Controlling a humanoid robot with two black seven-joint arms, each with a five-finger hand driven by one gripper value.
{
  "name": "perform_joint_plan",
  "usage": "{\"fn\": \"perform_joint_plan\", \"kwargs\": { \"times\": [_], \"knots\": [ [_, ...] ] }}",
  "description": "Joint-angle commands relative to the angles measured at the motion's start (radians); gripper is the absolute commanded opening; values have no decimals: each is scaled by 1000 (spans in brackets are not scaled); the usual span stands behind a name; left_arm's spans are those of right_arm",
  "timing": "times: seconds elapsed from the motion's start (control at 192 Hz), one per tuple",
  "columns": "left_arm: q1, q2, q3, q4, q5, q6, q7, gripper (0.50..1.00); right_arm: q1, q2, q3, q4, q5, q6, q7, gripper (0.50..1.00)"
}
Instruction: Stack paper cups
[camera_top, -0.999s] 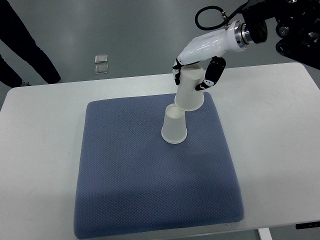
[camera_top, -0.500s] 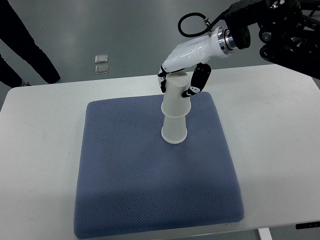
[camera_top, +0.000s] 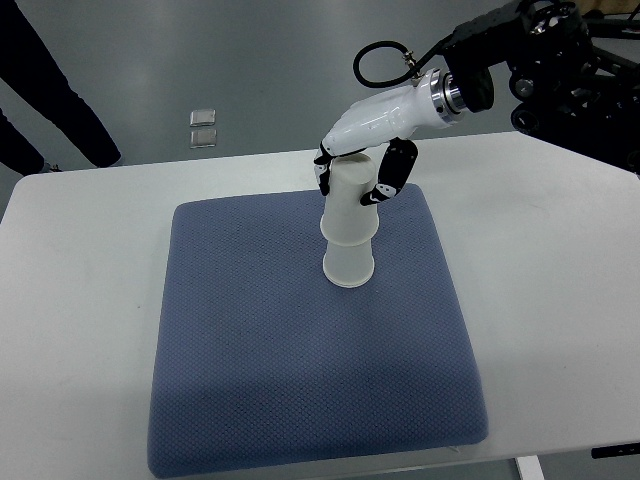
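Note:
Two white paper cups stand upside down on the blue mat (camera_top: 300, 370), one over the other. The lower cup (camera_top: 348, 266) rests on the mat near its upper middle. The upper cup (camera_top: 350, 205) sits nested over it and stands nearly upright. My right hand (camera_top: 353, 180) reaches in from the upper right and is shut on the upper cup near its top, black fingertips (camera_top: 385, 188) on the right side and others on the left. The left arm does not show.
The mat lies on a white table (camera_top: 560, 260). A person's dark legs (camera_top: 45, 100) stand on the grey floor at the upper left. Two small square plates (camera_top: 203, 126) lie on the floor beyond the table's far edge.
My right hand moved left and down with the tilted upper cup, brought it upright and pushed it down over the lower cup.

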Motion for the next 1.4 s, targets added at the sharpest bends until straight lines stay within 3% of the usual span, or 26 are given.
{"fn": "perform_joint_plan", "kwargs": {
  "times": [0.0,0.177,0.37,0.495,0.651,0.885,1.026,1.234,1.395],
  "knots": [
    [0,0,0,0,0,0,0,1000,-4,10,0,-8,-3,-2,0,650],
    [0,0,-1,0,0,0,0,1000,-20,18,0,-14,-1,-8,0,660],
    [0,0,0,0,0,0,0,1000,-29,21,0,-20,0,-32,-2,754],
    [0,0,0,0,0,0,0,1000,-30,19,0,-21,0,-32,-2,768],
    [0,0,0,0,0,0,0,1000,-30,19,0,-20,2,-35,-2,825],
    [0,0,0,0,0,0,0,1000,-30,22,0,-20,2,-35,0,850],
    [0,0,0,0,0,0,0,1000,-29,19,22,-26,5,-36,0,899],
    [0,0,-1,0,0,0,0,1000,-70,38,157,-153,23,-38,-2,901],
    [0,0,0,0,0,0,0,1000,-79,56,247,-255,215,-61,-8,901]
  ]
}}
